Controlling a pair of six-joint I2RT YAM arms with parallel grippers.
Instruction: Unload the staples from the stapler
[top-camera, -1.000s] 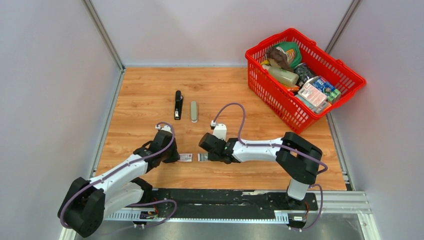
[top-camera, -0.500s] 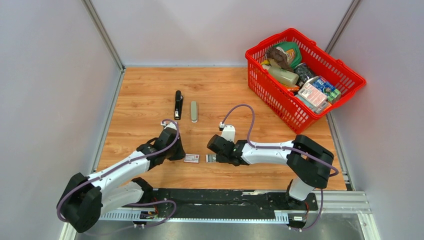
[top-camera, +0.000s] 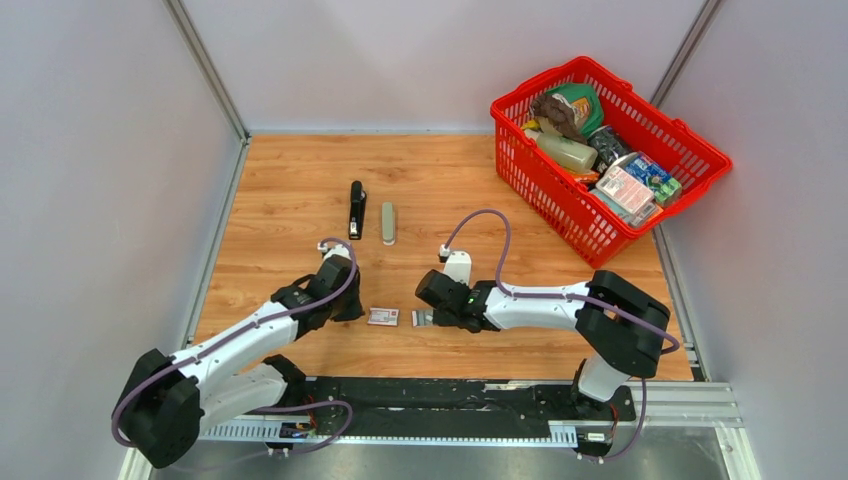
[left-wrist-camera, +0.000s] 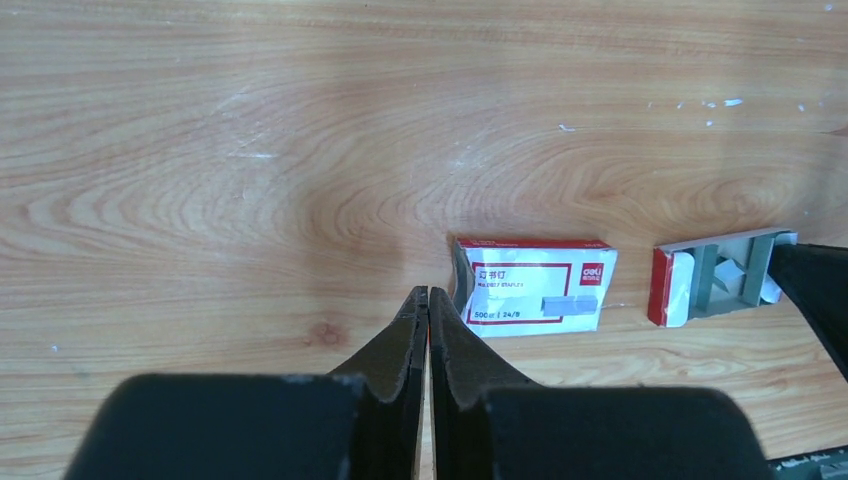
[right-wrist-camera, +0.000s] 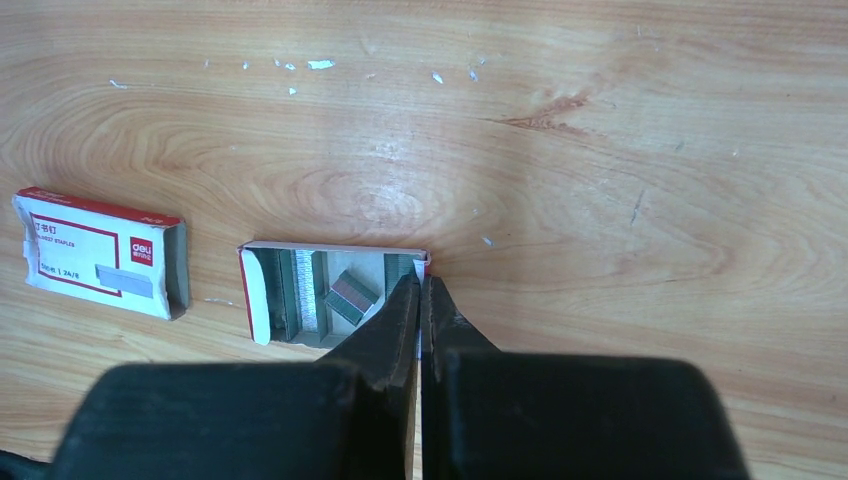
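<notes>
The black stapler (top-camera: 356, 209) lies just behind my left gripper at the back left, next to a pale grey bar (top-camera: 388, 222). The white-and-red staple box sleeve (top-camera: 383, 316) (left-wrist-camera: 535, 285) lies on the wood. Its inner tray (top-camera: 422, 318) (right-wrist-camera: 330, 292) lies apart to the right, with staples (right-wrist-camera: 351, 297) as short silvery strips inside. My left gripper (top-camera: 356, 310) (left-wrist-camera: 428, 292) is shut and empty, its tips beside the sleeve's left end. My right gripper (top-camera: 434, 318) (right-wrist-camera: 421, 284) is shut on the tray's right end wall.
A red basket (top-camera: 680, 150) full of packets and bottles stands at the back right. Grey walls enclose the wooden table (top-camera: 300, 180) on three sides. Small white flecks (right-wrist-camera: 320, 65) lie on the wood beyond the tray.
My right arm shifted right and my left gripper rose slightly over the last second. The tray slid right with my right gripper, the gap to the sleeve widened, and the sleeve moved slightly right. Little moved in the last half second.
</notes>
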